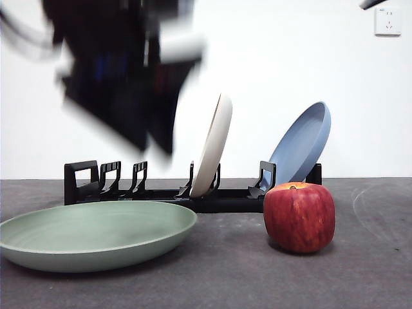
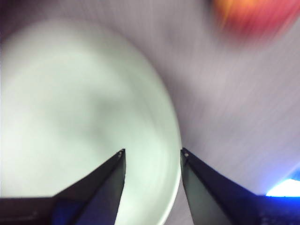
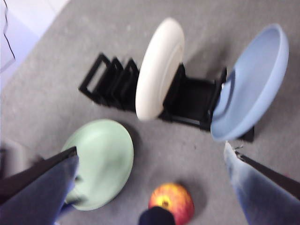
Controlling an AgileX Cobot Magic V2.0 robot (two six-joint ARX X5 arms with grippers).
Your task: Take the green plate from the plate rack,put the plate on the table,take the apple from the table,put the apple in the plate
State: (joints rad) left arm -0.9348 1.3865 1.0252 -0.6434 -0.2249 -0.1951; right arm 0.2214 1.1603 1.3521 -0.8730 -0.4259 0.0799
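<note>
On your left in the front view, the round, shallow, pale mint-green plate (image 1: 96, 235) lies flat on the dark grey matte table (image 1: 219, 277), in front of the handle end of the long, low black plastic plate rack (image 1: 161, 187) and clear of its slots. High above that plate you see a big dark blur, the arm carrying the left tool (image 2: 152, 154). In its own wrist view the two black jaws stand apart with nothing between them, hanging over the green plate's (image 2: 70, 112) rim, and a smear of red and orange at the far corner is the apple (image 2: 255, 16).

Moving right along the rack, the slots next to the loop handle stand empty, then a cream-white round plate (image 1: 212, 145) stands nearly upright in a middle holder, and a pale blue round plate (image 1: 302, 145) leans back at the far end.

In front of the rack's right end, the large blocky red apple (image 1: 299, 215) with a yellow-orange patch at its stem sits on the table, apart from the green plate and just ahead of the blue one.

The right tool (image 3: 150, 159) is high above the scene; its jaws are spread wide, holding nothing, and look down on rack (image 3: 187, 101), plates and apple (image 3: 173, 199).
</note>
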